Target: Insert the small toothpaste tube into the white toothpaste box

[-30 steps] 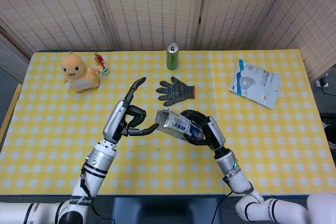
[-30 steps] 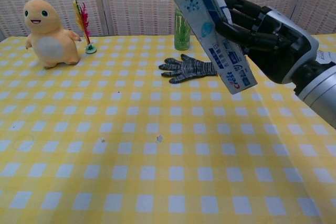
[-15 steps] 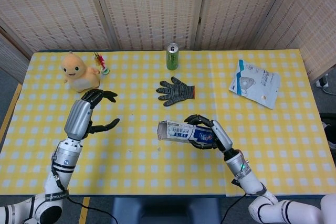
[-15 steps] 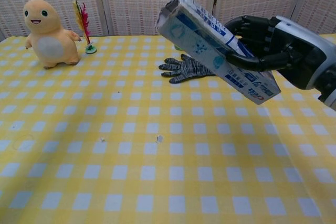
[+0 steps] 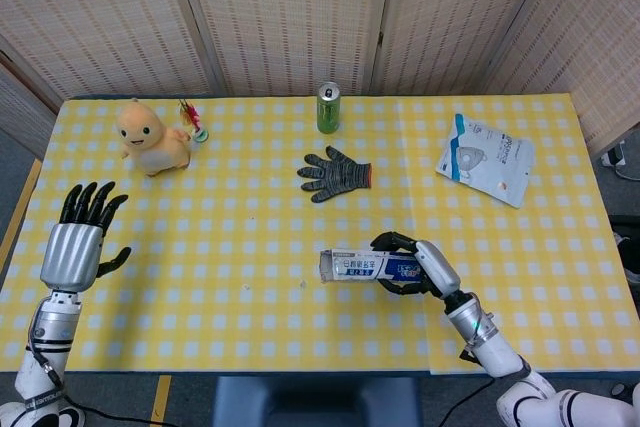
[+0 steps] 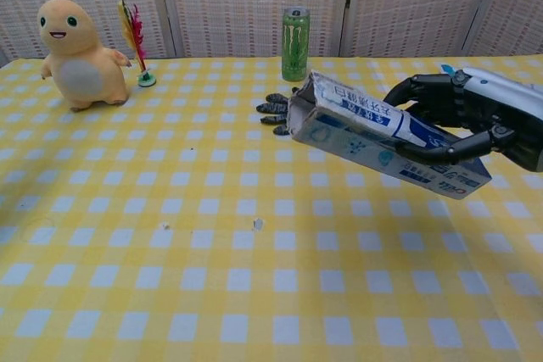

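Toothpaste box, white and blue, lay almost level in the right hand, whose fingers were wrapped around its right end; it was above the yellow checked tablecloth. Left hand was far at the left edge, holding nothing, fingers spread. Behind the box lay a grey glove and stood a green can.

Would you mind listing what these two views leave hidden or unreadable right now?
- Toothpaste tube: not visible in either view; whether it lies inside the white box cannot be told, since the walls hide the interior.
- Left robot hand: head view only, outside the chest view.
- Glove: mostly hidden behind the box in the chest view.
- Mask packet: print too small to read.
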You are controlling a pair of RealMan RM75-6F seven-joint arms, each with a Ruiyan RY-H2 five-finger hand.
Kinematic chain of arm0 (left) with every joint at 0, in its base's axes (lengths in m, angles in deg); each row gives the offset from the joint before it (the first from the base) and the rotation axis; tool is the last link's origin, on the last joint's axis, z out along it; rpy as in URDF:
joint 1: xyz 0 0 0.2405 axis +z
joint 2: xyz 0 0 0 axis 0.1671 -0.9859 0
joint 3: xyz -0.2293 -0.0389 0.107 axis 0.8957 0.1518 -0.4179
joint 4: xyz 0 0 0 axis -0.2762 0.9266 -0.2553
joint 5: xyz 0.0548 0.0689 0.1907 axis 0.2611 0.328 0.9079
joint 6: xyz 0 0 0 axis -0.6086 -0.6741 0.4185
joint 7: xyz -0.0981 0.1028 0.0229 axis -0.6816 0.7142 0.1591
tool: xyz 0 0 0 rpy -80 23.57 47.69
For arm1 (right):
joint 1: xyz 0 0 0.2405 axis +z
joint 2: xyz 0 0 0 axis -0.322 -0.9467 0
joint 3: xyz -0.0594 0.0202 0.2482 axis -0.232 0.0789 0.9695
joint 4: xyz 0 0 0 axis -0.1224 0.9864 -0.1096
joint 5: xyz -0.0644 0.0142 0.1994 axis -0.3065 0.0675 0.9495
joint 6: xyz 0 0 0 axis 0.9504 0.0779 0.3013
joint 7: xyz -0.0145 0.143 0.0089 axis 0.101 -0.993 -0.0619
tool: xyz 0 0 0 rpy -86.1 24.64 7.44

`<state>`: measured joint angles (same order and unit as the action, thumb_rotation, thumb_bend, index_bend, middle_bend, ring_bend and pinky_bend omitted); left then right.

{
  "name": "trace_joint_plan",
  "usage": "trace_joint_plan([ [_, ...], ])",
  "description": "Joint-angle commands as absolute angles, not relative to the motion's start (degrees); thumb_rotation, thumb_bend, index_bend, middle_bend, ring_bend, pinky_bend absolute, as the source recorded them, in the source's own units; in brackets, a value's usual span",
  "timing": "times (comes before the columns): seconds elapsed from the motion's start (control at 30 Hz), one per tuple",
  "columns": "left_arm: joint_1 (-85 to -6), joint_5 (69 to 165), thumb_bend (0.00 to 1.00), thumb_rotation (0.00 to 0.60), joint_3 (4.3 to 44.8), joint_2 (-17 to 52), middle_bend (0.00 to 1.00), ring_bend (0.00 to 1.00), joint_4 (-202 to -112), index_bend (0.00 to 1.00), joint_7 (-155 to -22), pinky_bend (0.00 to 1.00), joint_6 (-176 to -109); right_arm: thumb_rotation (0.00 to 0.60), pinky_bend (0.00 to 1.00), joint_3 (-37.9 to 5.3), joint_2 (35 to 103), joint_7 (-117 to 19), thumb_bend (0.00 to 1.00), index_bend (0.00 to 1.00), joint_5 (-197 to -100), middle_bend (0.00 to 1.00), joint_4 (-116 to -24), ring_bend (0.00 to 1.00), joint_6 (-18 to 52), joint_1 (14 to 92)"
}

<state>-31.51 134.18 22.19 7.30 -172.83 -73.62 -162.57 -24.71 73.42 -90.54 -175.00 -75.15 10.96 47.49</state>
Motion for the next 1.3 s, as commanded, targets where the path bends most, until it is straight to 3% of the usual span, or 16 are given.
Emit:
trace_joint_plan([
  [0.03,-29.25,133.57,0.23,0.6,21.39,8.6,0.1,0.01,-169.88,0.19,-72.7,0.0,-164.35,0.6,0.36,-24.9,73.25,-89.58,0.34,0.44,-174.53,0.35,-74.22,0.37,11.44,47.13],
  [0.5,-24.32,134.74,0.23,0.6,20.47,10.84,0.1,0.01,-163.03,0.18,-81.04,0.0,-165.92,0.6,0.36,-26.53,77.14,-86.57,0.33,0.44,-172.14,0.35,-66.16,0.37,17.15,46.58],
  [0.63,-23.93,135.02,0.23,0.6,20.59,10.74,0.1,0.01,-162.88,0.15,-81.27,0.0,-165.44,0.6,0.35,-26.61,77.98,-86.87,0.33,0.44,-172.79,0.31,-64.95,0.36,17.02,46.5],
  [0.7,-23.71,135.18,0.23,0.6,20.85,10.72,0.1,0.01,-162.83,0.14,-81.71,0.0,-165.55,0.6,0.34,-26.65,77.96,-87.14,0.33,0.39,-173.44,0.26,-64.69,0.33,16.47,46.45],
  [0.83,-23.49,135.19,0.24,0.6,21.05,10.52,0.1,0.01,-162.98,0.13,-81.98,0.0,-164.88,0.6,0.25,-27.3,76.55,-87.03,0.33,0.09,-174.47,0.12,-65.29,0.21,17.29,46.94],
  [0.9,-23.39,135.32,0.23,0.6,21.04,10.48,0.1,0.01,-162.91,0.11,-82.07,0.0,-164.6,0.6,0.23,-27.84,75.44,-86.76,0.33,0.0,-175.21,0.06,-65.94,0.16,17.91,47.33],
  [1.13,-22.53,135.53,0.23,0.6,21.14,10.35,0.09,0.01,-163.24,0.08,-82.11,0.0,-164.49,0.6,0.19,-28.69,70.92,-85.71,0.34,0.0,-176.8,0.0,-69.79,0.09,16.24,46.82],
  [1.3,-21.35,135.01,0.23,0.6,21.37,9.53,0.09,0.0,-165.6,0.08,-79.34,0.0,-165.52,0.6,0.07,-28.71,65.49,-67.46,0.33,0.0,-176.63,0.0,-73.22,0.01,8.97,42.35],
])
